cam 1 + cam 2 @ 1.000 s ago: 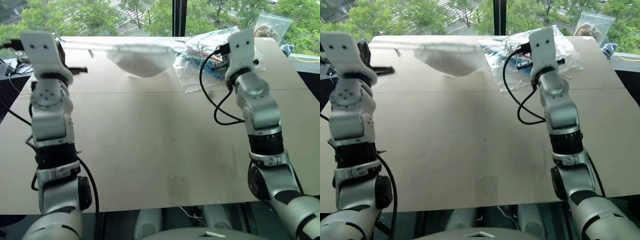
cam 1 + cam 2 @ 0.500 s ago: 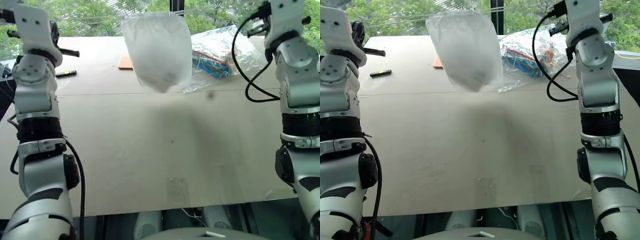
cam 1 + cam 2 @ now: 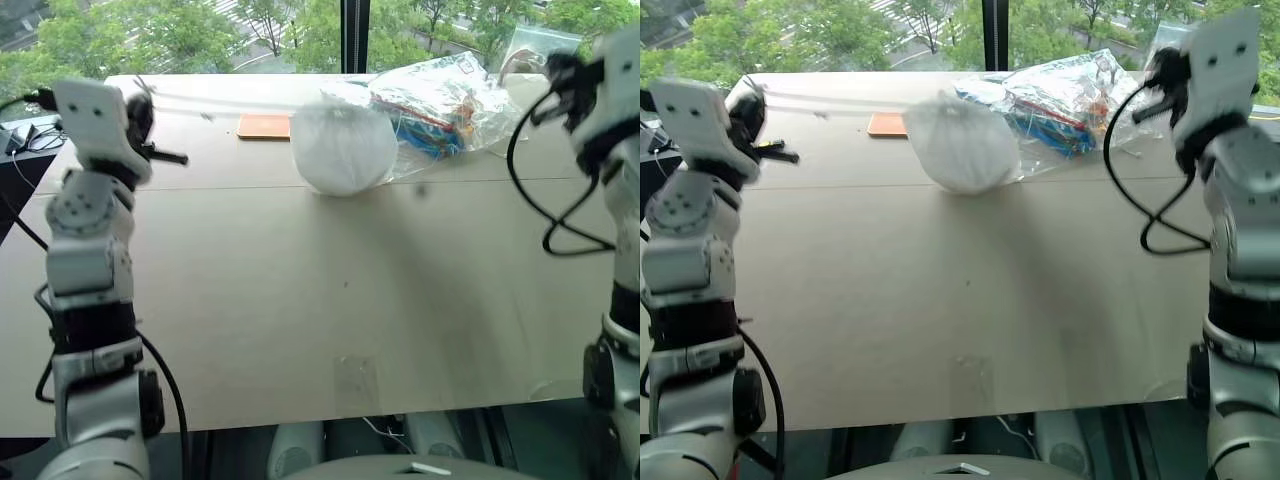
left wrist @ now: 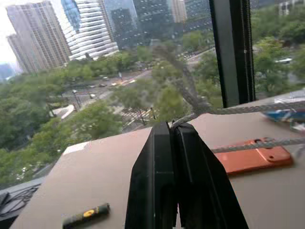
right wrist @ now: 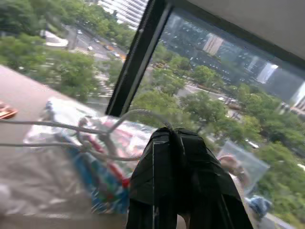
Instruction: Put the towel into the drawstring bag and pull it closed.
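Now we hold both arms raised at the table's sides, each claw pinched on a cord.

From the head, our left gripper point(image 3: 140, 105) and right gripper point(image 3: 1160, 75) sit up and wide apart over the tan table point(image 3: 330, 300); the bag point(image 3: 342, 150) hangs in the air at the far middle as a rounded bundle, mouth upward, just beside a clear bag of colourful items point(image 3: 445, 100) and near an orange phone point(image 3: 264, 126). Left wrist: fingers point(image 4: 159, 191) together on a cord point(image 4: 248, 109) running sideways toward the bag; towers and trees beyond the window. Right wrist: fingers point(image 5: 176, 176) pressed together on cord point(image 5: 57, 125).
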Motion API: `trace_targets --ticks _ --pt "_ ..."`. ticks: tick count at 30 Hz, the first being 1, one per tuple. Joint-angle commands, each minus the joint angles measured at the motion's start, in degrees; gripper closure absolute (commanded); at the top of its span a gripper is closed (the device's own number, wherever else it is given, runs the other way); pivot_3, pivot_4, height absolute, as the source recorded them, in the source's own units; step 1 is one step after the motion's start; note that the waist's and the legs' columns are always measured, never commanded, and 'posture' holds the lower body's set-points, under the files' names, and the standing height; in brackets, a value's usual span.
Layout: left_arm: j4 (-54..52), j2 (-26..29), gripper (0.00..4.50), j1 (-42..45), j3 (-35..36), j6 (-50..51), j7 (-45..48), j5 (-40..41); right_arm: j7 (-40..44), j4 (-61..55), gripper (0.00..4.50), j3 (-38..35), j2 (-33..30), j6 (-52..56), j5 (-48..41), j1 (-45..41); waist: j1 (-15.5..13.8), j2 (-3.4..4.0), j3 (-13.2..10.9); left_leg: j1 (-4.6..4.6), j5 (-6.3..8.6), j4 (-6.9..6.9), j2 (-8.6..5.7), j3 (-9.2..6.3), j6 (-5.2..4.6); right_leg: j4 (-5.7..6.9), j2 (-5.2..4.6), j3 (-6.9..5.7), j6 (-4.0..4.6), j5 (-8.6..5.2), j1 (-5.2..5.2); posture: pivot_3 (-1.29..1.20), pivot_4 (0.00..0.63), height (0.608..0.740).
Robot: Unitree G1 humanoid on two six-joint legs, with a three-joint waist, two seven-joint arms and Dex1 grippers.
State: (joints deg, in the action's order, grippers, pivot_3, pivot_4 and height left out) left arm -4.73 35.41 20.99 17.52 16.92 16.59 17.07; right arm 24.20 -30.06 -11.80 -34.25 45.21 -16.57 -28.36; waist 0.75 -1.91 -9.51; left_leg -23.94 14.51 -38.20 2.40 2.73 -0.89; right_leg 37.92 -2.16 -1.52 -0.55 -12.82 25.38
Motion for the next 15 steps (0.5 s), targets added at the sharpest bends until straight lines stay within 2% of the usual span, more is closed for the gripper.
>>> trace_targets --ticks 1,3,5,6,7,9,10,15 --pt "-7.02 -2.91 4.45 -6.32 -1.25 0.83 2.53 2.51 1.71 -7.61 4.50 -1.04 0.47 4.68 -4.70 6.87 0.00 0.00 -0.07 0.00 0.01 -0.02 -0.01 0.01 -0.01 -0.02 -0.01 0.00 0.00 -0.01 0.01 0.00 0.150 0.740" --pt "-8.23 -4.11 4.45 -9.66 -2.01 1.46 4.19 3.26 1.59 -8.77 4.50 0.29 0.43 4.00 -4.08 11.69 -0.15 -0.01 -0.07 -0.06 0.21 -0.08 -0.10 -0.01 -0.35 0.09 -0.05 -0.01 0.00 0.01 0.15 0.00 0.150 0.740" --pt "-10.67 -5.58 4.45 -13.62 -1.77 4.03 8.99 9.37 3.93 -9.15 4.50 3.61 -1.25 -0.64 -1.72 19.65 -0.21 -0.01 -0.06 0.21 0.23 -0.15 -0.10 -0.09 -0.39 0.08 0.10 -0.06 0.01 0.00 -0.13 0.00 0.150 0.740" --pt "-11.89 -5.78 4.06 -15.24 -1.24 4.39 11.33 11.87 4.43 -9.15 4.03 4.19 -1.63 -2.74 -0.77 22.95 -0.27 -0.01 -0.06 0.40 0.23 -0.16 -0.11 -0.15 -0.40 0.08 0.16 -0.12 0.01 0.00 -0.33 0.00 0.150 0.740" --pt "-13.23 -5.18 3.91 -17.25 -0.46 5.89 13.67 14.41 5.84 -9.31 3.87 3.31 -1.66 -4.09 -1.55 26.50 -0.29 -0.01 -0.06 0.67 0.23 -0.15 -0.11 -0.15 -0.40 0.06 0.19 -0.15 0.02 -0.05 -0.61 0.00 0.150 0.740" --pt "-15.69 -3.46 3.08 -20.90 1.29 8.70 17.54 18.94 9.01 -9.39 3.02 1.29 -3.30 -7.23 -1.92 32.52 -0.23 0.00 -0.07 1.08 0.24 -0.12 -0.10 -0.10 -0.40 0.06 0.17 -0.09 -0.02 -0.26 -0.96 0.00 0.150 0.740" --pt "-16.90 -2.32 2.86 -22.90 2.26 9.93 19.31 20.71 10.57 -9.54 2.79 -0.70 -3.49 -8.59 -2.90 35.09 -0.15 0.02 -0.08 1.16 0.24 -0.12 -0.10 -0.07 -0.40 0.06 0.17 -0.06 -0.01 -0.28 -1.01 0.00 0.150 0.740" --pt "-22.14 3.25 0.66 -32.79 9.28 14.73 25.19 27.54 18.49 -10.71 0.57 -12.95 -4.42 -11.35 -10.08 46.11 -0.03 0.03 -0.07 1.23 0.24 -0.12 -0.04 -0.03 -0.40 0.08 0.24 0.02 -0.09 -0.24 -1.02 0.00 0.150 0.740"
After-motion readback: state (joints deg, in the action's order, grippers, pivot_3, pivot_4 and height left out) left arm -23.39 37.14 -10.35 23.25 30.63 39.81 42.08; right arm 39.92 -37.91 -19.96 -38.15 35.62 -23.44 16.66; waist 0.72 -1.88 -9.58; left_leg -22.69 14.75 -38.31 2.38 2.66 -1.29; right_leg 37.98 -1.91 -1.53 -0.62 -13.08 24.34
